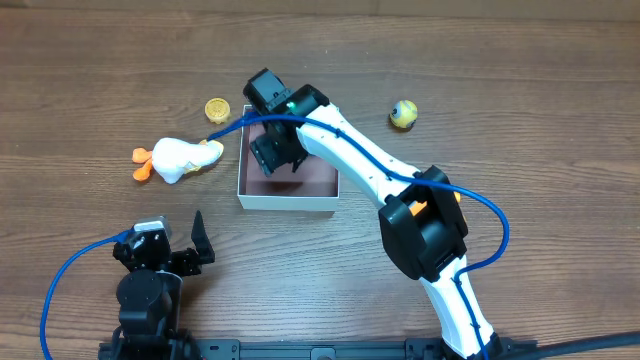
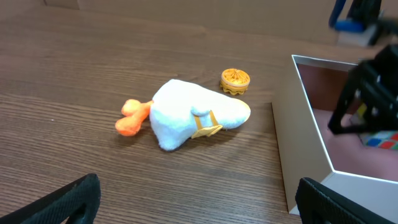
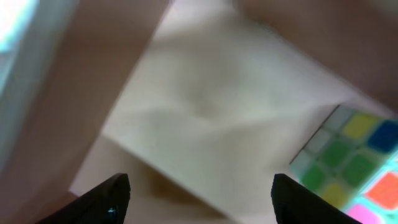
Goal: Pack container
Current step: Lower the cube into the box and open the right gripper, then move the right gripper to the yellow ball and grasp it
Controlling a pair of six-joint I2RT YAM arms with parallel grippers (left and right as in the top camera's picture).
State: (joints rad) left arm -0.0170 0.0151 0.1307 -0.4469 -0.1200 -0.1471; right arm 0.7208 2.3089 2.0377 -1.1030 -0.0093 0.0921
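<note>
The container point(image 1: 288, 201) is a square box with white walls and a mauve inside, at the table's middle. My right gripper point(image 1: 274, 155) is lowered inside it, open and empty point(image 3: 199, 199). A multicoloured puzzle cube point(image 3: 351, 158) lies on the container floor just right of its fingers; it also shows in the left wrist view point(image 2: 380, 140). A white plush duck point(image 1: 180, 158) with orange feet lies on its side left of the container point(image 2: 305, 143). My left gripper point(image 1: 190, 250) is open and empty near the front edge, well short of the duck point(image 2: 186, 115).
A small yellow ridged disc point(image 1: 217, 110) lies behind the duck, also in the left wrist view point(image 2: 235, 79). A yellow ball with a blue spot point(image 1: 403, 114) lies right of the container. The right arm point(image 1: 370, 165) stretches over the container's right side.
</note>
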